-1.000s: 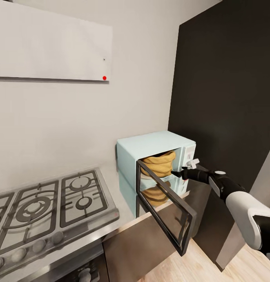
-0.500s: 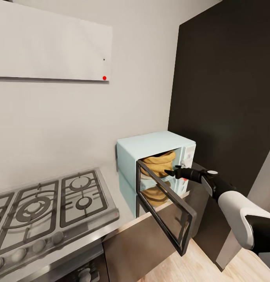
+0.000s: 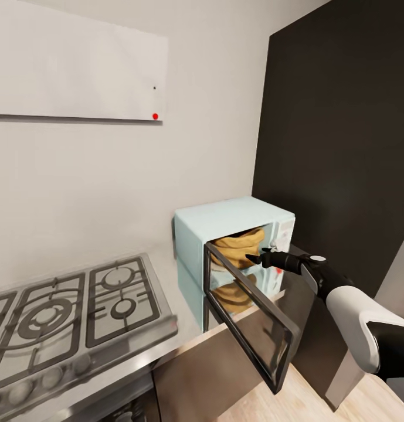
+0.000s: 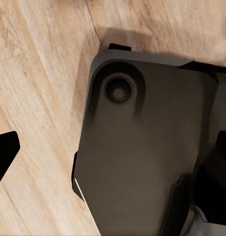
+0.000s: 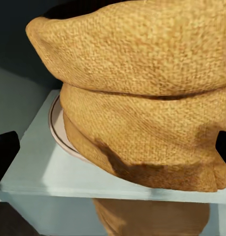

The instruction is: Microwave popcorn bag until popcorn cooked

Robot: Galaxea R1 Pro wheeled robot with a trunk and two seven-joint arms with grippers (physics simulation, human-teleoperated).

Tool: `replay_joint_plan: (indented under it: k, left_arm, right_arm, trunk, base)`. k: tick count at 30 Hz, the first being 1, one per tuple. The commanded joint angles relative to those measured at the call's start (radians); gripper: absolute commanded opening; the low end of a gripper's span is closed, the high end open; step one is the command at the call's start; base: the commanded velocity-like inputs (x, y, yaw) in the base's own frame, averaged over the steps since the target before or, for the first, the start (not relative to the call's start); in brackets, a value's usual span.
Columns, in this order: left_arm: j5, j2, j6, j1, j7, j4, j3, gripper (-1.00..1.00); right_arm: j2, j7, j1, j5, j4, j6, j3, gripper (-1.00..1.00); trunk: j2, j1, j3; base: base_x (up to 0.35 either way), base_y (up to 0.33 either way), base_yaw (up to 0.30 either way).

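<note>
Sitting in the microwave (image 3: 225, 220) at 12 o'clock, the bag (image 3: 240, 247) is just behind the sill; open, empty right jaws risk dragging it out, and I cannot tell the left jaws' state.

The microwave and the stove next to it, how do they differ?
The microwave is a pale mint-blue box standing up from the countertop; the stove is flat grey steel with black grates. The microwave's door hangs open; the stove has nothing open. Both sit along the same countertop.

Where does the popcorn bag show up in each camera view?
Head view: popcorn bag sits inside the open microwave, right of centre.
Right wrist view: popcorn bag close up, resting on the turntable plate.
Left wrist view: wooden floor, no bag.
Shared landmark: the microwave's mint floor.
</note>
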Motion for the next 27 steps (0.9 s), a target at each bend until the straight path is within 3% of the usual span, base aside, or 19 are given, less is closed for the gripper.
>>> replay_joint_plan:
  k: [1, 6, 9, 11, 27]
  left_arm:
    - [0.006, 0.0, -0.002, 0.0, 0.001, -0.001, 0.004, 1.0]
    - [0.006, 0.0, -0.002, 0.0, 0.001, -0.001, 0.004, 1.0]
    - [0.006, 0.0, -0.002, 0.0, 0.001, -0.002, 0.004, 1.0]
    - [0.006, 0.0, -0.002, 0.0, 0.001, -0.003, 0.004, 1.0]
    - [0.006, 0.0, -0.002, 0.0, 0.001, -0.003, 0.004, 1.0]
  right_arm:
    - [0.001, 0.006, 0.0, 0.009, -0.001, 0.006, -0.008, 1.0]
    - [0.005, 0.011, 0.0, 0.01, 0.006, 0.003, -0.007, 1.0]
    - [0.017, 0.014, 0.0, 0.01, 0.068, -0.077, -0.007, 1.0]
    - [0.019, 0.014, 0.0, 0.01, 0.073, -0.087, -0.007, 1.0]
    - [0.02, 0.019, 0.0, 0.012, 0.086, -0.092, -0.007, 1.0]
  trunk:
    - [-0.001, 0.0, -0.001]
    - [-0.001, 0.0, -0.001]
    - [-0.001, 0.0, -0.001]
    - [-0.001, 0.0, -0.001]
    - [-0.001, 0.0, -0.001]
  base:
    - [0.157, 0.0, 0.0]
    - [0.157, 0.0, 0.0]
    - [0.158, 0.0, 0.0]
    - [0.158, 0.0, 0.0]
    - [0.125, 0.0, 0.0]
